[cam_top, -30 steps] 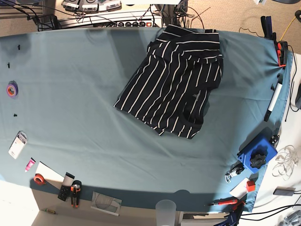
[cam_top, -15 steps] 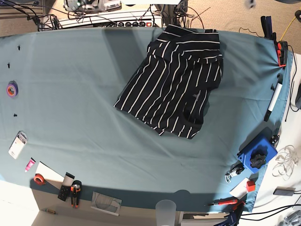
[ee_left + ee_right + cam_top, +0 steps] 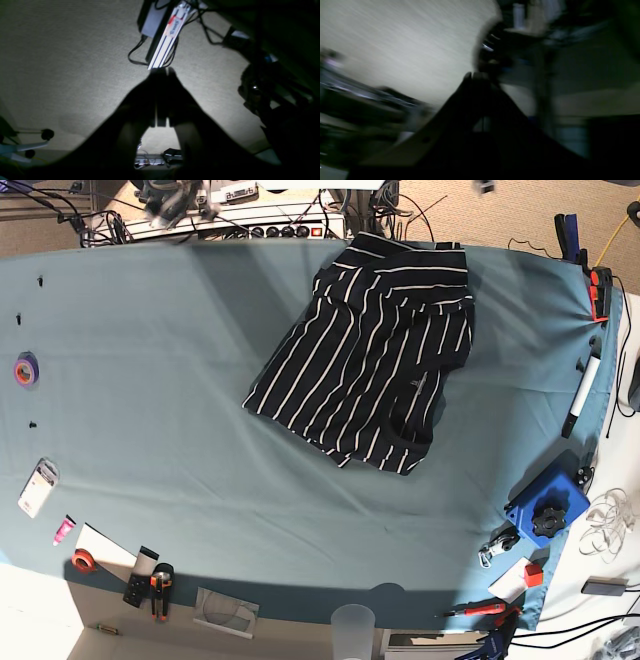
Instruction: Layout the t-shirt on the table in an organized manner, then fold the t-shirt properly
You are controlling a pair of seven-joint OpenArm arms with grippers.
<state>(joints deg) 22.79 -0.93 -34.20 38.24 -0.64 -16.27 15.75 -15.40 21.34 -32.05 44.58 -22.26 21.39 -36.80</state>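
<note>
**Shirt lying crumpled on table, both grippers off to the side**

Item 1 — shirt (image 3: 368,350): lying on the table (image 3: 150,400) in the base view, toward the far edge and right of centre. It is sitting bunched and partly folded over itself, set at a slant, white stripes running diagonally. Its upper end is reaching the table's far edge; a small pale label is showing near the lower right part. Nothing is touching it.

Item 2 — table: teal cloth is covering it, with soft creases showing around the shirt.

Item 3 — left gripper (image 3: 161,72): appearing in the left wrist view as a dark silhouette over pale carpet. The two fingertips are sitting pressed together with only a thin seam between them — nothing is pinched. A power strip (image 3: 166,37) with black cables is lying on the floor just beyond the tips.

Item 4 — right gripper (image 3: 476,75): showing in the right wrist view, heavily blurred. The fingers are reading as one dark wedge closing to a point, holding nothing, with pale floor behind.

Item 5 — sundries along the table's edges: purple tape roll (image 3: 26,369) at the left, marker (image 3: 580,398) at the right, blue block (image 3: 547,505) near the right corner, clear cup (image 3: 353,626) at the near edge.
</note>
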